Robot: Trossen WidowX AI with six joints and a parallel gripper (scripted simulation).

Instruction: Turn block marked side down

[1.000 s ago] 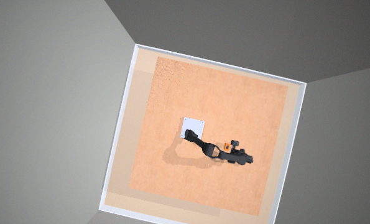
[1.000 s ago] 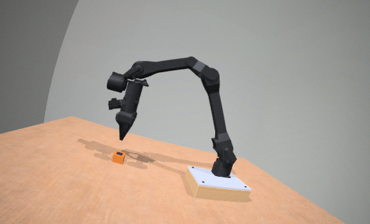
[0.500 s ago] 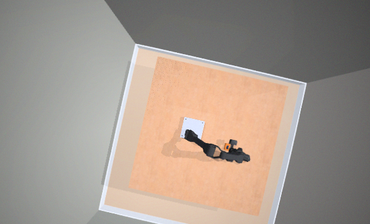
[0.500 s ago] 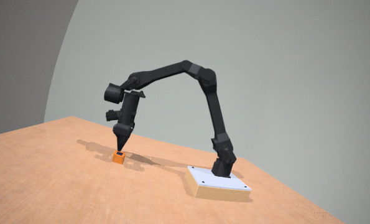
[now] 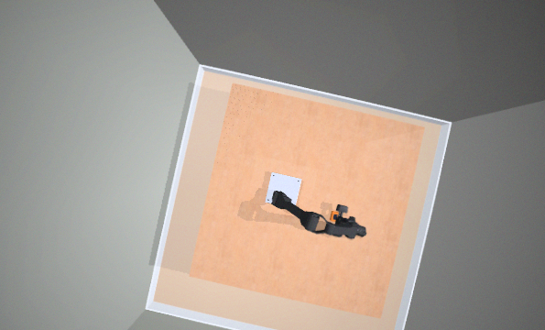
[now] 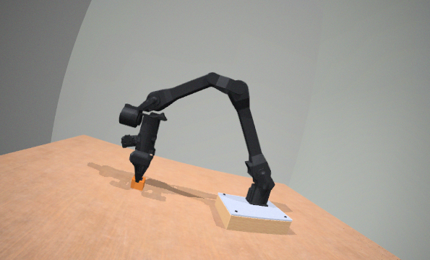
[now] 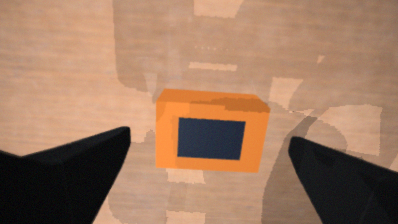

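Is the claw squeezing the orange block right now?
No, the claw is open, with table showing between each finger and the orange block.

Black arm (image 5: pixel 295 212) (image 6: pixel 248 130), chunky rounded joints; tapered black fingertips; pale base plate (image 5: pixel 286 182) (image 6: pixel 243 209), dark screws.
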